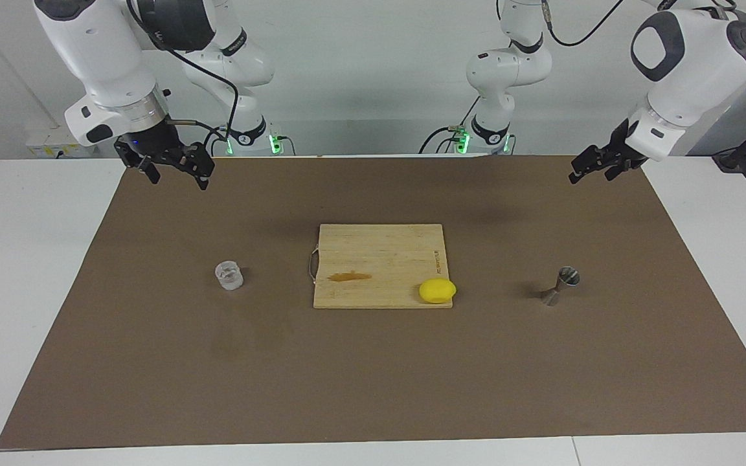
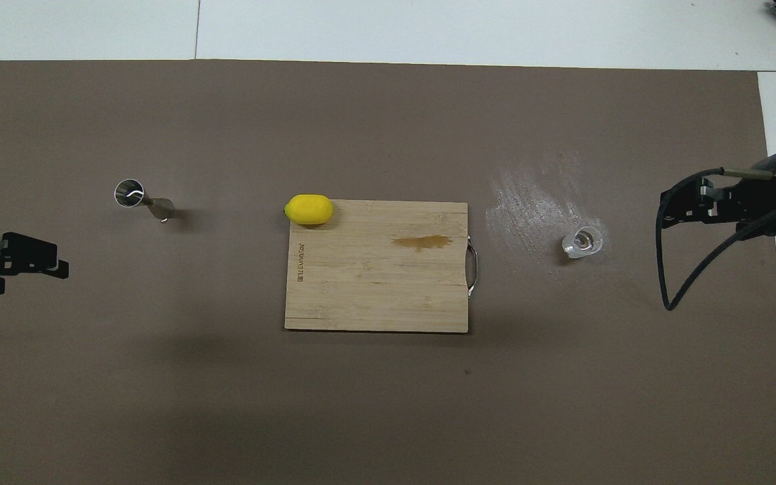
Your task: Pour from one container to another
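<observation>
Partly cropped left end effector [image 2: 58,269], glass cup [image 1: 228,274] contents unclear

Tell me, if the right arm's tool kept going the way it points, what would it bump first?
The right tool points mostly downward, so it would probably meet the brown mat first. The glass cup sits well off that line, though depth is hard to judge.
</observation>
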Controlling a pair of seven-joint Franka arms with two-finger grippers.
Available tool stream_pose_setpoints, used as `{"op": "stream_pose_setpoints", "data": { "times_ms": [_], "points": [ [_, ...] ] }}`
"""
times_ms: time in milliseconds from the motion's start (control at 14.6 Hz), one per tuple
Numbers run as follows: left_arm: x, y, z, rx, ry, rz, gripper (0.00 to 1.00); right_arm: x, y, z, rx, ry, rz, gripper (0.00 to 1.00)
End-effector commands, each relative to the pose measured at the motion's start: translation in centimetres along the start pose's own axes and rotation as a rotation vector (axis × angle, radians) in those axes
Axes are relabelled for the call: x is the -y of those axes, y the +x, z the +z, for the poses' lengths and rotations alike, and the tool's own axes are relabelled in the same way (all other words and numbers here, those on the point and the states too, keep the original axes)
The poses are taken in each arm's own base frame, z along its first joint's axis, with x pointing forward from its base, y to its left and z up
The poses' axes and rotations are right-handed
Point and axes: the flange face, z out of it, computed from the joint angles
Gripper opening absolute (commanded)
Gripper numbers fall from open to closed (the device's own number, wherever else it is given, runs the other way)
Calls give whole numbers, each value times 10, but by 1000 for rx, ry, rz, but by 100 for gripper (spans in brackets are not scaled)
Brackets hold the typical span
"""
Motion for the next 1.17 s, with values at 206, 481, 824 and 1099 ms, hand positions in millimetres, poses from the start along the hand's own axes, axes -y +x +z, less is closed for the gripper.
{"op": "stream_pose_setpoints", "data": {
  "times_ms": [206,481,824,1099],
  "points": [
    [72,25,67,82,-365,-663,100,-6,-6,0,-6,8,-15,100],
    [103,19,111,169,-670,-1130,100,-6,-6,0,-6,8,-15,100],
    [128,10,157,318,-1025,-1518,100,-6,-6,0,-6,8,-15,100],
    [127,5,190,355,-1225,-1678,100,-6,-6,0,-6,8,-15,100]
  ]
}}
